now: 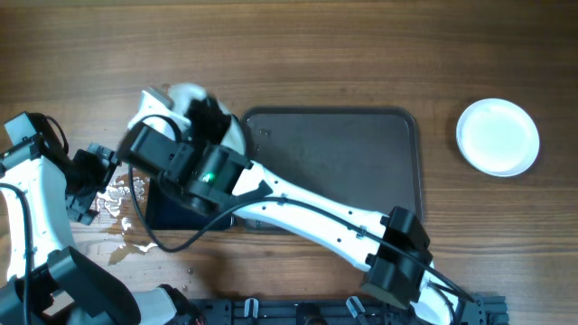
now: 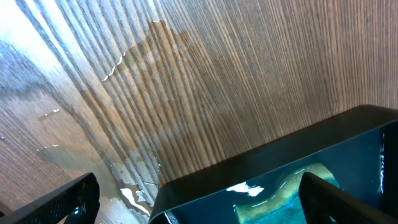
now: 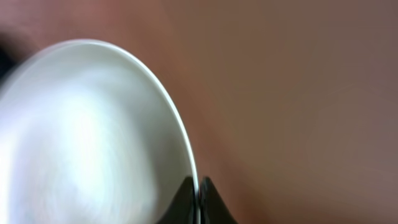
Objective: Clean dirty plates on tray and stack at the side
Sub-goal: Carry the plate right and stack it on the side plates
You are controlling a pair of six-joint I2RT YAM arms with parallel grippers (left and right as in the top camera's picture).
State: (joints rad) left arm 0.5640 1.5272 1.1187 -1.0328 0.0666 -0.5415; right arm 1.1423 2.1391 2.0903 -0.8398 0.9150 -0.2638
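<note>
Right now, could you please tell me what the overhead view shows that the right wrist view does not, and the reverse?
Only the overhead view shows the tray, the side plate lying on the table apart from the tray, and a puddle on the wood. Only the right wrist view shows the right gripper with its fingertips shut on the rim of the held plate. Both show that white held plate and the brown table, though the wrist view is blurred.
</note>
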